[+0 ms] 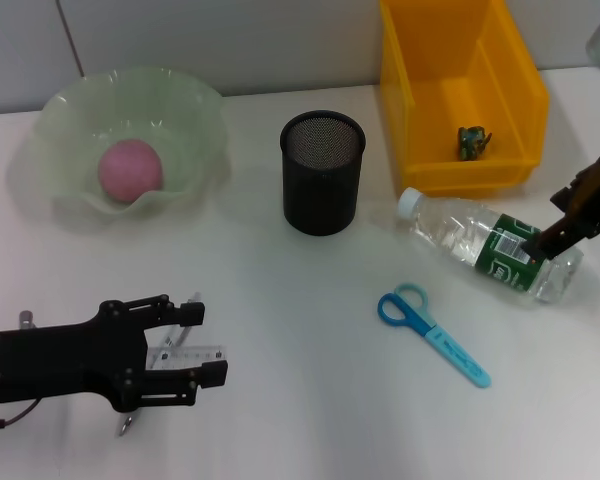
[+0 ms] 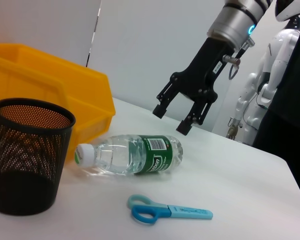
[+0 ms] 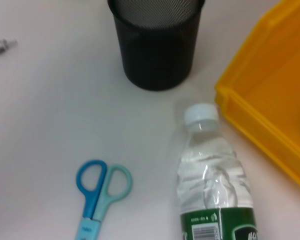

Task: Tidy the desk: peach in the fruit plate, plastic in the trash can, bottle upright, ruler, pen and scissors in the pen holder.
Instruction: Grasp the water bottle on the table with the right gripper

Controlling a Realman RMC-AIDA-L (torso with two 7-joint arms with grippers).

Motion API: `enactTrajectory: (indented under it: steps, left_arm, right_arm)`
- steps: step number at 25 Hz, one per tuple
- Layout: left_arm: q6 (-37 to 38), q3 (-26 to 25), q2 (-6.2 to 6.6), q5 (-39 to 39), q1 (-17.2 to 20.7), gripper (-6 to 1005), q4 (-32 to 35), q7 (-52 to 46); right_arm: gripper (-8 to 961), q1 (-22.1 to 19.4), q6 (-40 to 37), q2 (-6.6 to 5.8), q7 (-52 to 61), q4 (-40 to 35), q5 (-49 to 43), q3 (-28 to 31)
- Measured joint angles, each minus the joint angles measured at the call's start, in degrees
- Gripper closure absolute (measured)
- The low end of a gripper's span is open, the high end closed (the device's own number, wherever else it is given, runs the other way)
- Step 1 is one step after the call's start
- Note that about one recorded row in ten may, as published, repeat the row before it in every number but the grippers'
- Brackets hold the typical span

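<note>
Clear plastic bottle [image 1: 485, 245] lies flat on the right, cap pointing left toward the pen holder [image 1: 322, 172]. Right gripper [image 2: 184, 116] hangs just above its bottom end, jaws wide, holding nothing. Left gripper [image 1: 195, 348] sits far off.

White table [image 1: 310, 400]. Ruler [image 1: 190, 357] lies under the left tool [image 1: 205, 345], partly hidden. Bottle [image 1: 485, 243] lies on its side under the right tool [image 1: 540, 242]. Scissors [image 1: 433, 333] flat between both tools, near the bottle. Pen holder [image 1: 322, 171], bin [image 1: 458, 90] and plate [image 1: 125, 145] stand beyond the tools.
</note>
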Motion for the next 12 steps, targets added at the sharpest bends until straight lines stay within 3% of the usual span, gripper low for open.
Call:
enactTrajectory:
  steps: [12]
  left_arm:
    - [0.5, 0.1, 0.04, 0.0, 0.0, 167, 0.0, 0.0]
  right_arm:
    - [122, 1.6, 3.2, 0.34, -0.1, 4.3, -3.1, -2.4]
